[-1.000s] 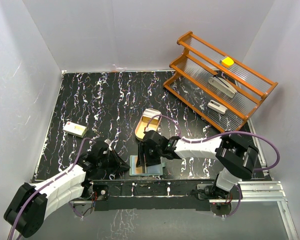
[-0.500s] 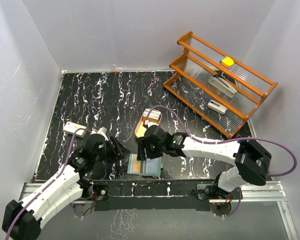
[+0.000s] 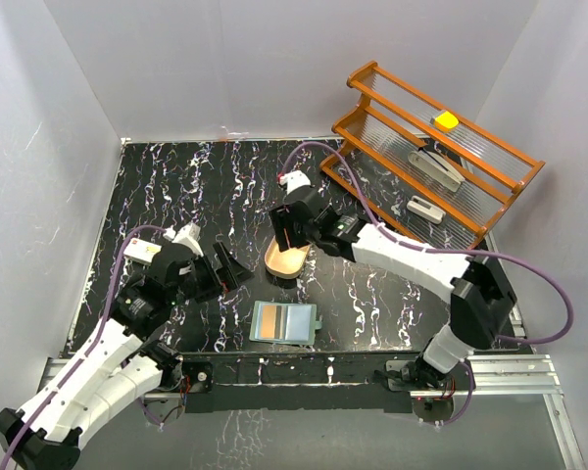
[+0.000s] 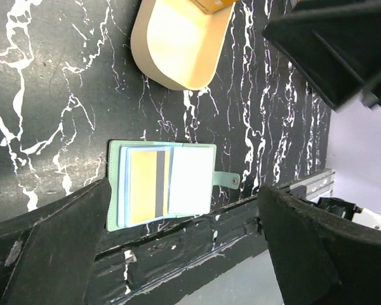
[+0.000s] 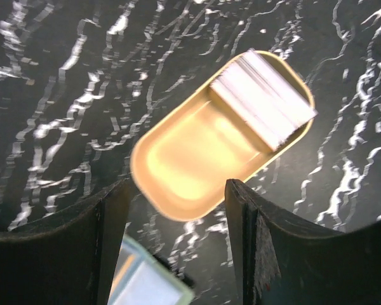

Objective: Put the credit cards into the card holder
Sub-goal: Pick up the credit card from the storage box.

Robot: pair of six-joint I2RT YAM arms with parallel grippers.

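The card holder (image 3: 284,321) lies open and flat near the table's front edge. In the left wrist view it (image 4: 117,190) shows an orange-tan credit card (image 4: 141,188) and a white one (image 4: 192,179) in its pockets. A stack of pale credit cards (image 5: 264,98) rests at one end of the oval wooden tray (image 5: 190,162). My right gripper (image 3: 292,233) hovers open over that tray (image 3: 284,262), and its jaws (image 5: 178,190) hold nothing. My left gripper (image 3: 227,271) stands wide open to the left of the holder, with nothing between its fingers (image 4: 57,248).
An orange wooden rack (image 3: 372,110) stands at the back right, holding a yellow item (image 3: 446,120) and two white items (image 3: 437,166). A small white box (image 3: 143,249) lies at the left beside my left arm. White walls enclose the table.
My left gripper has opened and drawn back up and to the left, away from the card holder. My right gripper has moved from above the holder to the far side, over the tray.
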